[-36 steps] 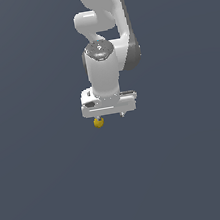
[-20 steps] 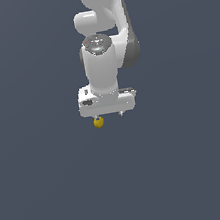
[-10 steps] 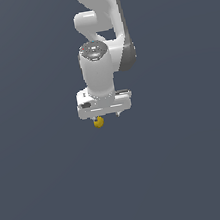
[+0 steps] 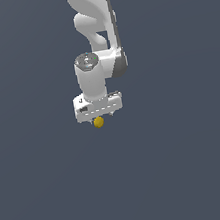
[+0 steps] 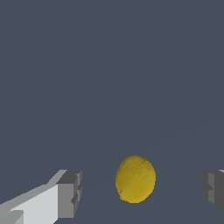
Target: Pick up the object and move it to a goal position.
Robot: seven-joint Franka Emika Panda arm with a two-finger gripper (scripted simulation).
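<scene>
Gripper (image 4: 98, 118) directly above the small yellow lemon-like object (image 5: 135, 179); fingers (image 5: 69, 194) spread wide, one on each side, not touching it.

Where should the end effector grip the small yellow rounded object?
Across the small yellow rounded object's widest middle, coming straight down from above. It looks slightly egg-shaped, and it sits between the open end effector's fingers, apart from both, so closing there should centre it.

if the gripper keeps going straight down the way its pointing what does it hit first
Most likely the yellow ball. The gripper has its jaws open with the ball between them, touching neither. The exterior view shows it just under the gripper; depth is unclear.
</scene>
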